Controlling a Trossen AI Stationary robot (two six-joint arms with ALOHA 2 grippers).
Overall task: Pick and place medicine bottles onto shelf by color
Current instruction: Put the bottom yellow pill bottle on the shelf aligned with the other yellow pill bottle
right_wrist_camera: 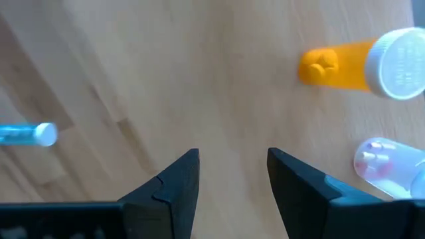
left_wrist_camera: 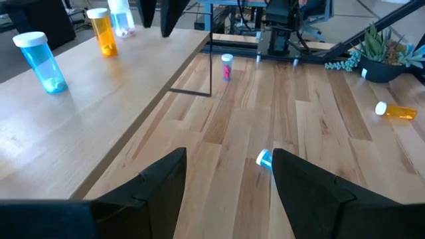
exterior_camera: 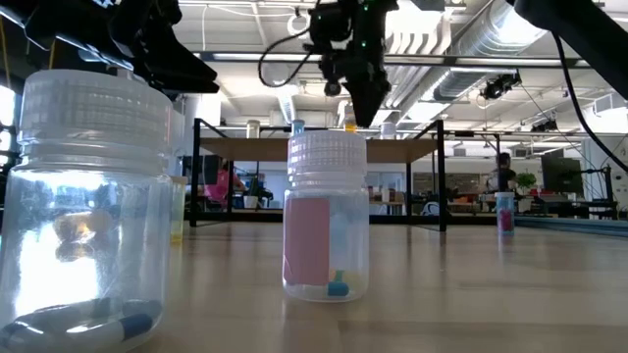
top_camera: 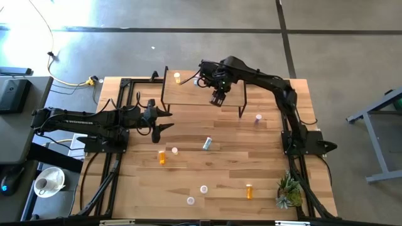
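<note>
High view: the slatted pale-wood desk (top_camera: 232, 163) carries a small light-wood shelf (top_camera: 188, 94) on thin black metal legs at its far middle, and the right hand (top_camera: 218, 99) hangs over the shelf's right part, its two dark fingers parted and holding nothing. The left hand (top_camera: 164, 119) sits near the shelf's near-left corner, fingers likewise spread and empty. On the shelf's far edge an orange bottle (top_camera: 178, 78) with a pale cap stands just left of the right arm's wrist. The right wrist view looks down on the smooth shelf board and shows another orange cylinder (right_wrist_camera: 362, 66) with its ribbed white cap, a clear bottle with pink contents (right_wrist_camera: 388, 162) just beside it, and a light blue bottle (right_wrist_camera: 26, 134) well apart from the pair. Scattered on the desk — all small plastic cylinders — are a pink bottle (top_camera: 257, 117) upright to the right of the shelf, a blue one (top_camera: 206, 144) lying on its side near the middle, an orange one (top_camera: 162, 157) lying left of it with a white-capped bottle (top_camera: 174, 150) close by, another orange one (top_camera: 249, 191) lying near the front right, and two clear upright bottles (top_camera: 196, 194) at the front. A spiky green plant (top_camera: 289, 191) sits at the near right corner.
</note>
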